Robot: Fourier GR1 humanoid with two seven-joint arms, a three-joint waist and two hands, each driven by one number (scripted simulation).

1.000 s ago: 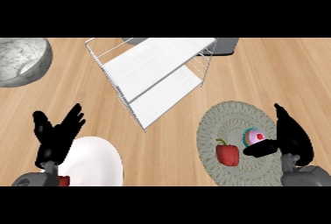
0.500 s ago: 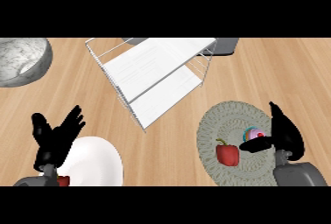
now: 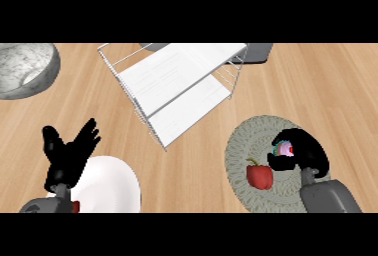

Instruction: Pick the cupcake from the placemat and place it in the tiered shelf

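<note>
Right hand closes on the cupcake

The right hand [image 3: 304, 152], open a second ago, now curls its fingers [image 3: 284, 136] over the cupcake [image 3: 285, 149] on the placemat [image 3: 247, 137].

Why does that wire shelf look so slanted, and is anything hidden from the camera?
Head view: looking steeply down skews the white wire tiered shelf; the right robot hand curls over the pink-frosted cupcake, hiding most of it on the round woven placemat.

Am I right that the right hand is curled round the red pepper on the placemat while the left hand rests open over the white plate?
Not quite. In the head view the right hand is curled round the cupcake, not the red pepper, which lies free beside it on the placemat. The rest holds: the left hand rests open over the white plate.
</note>
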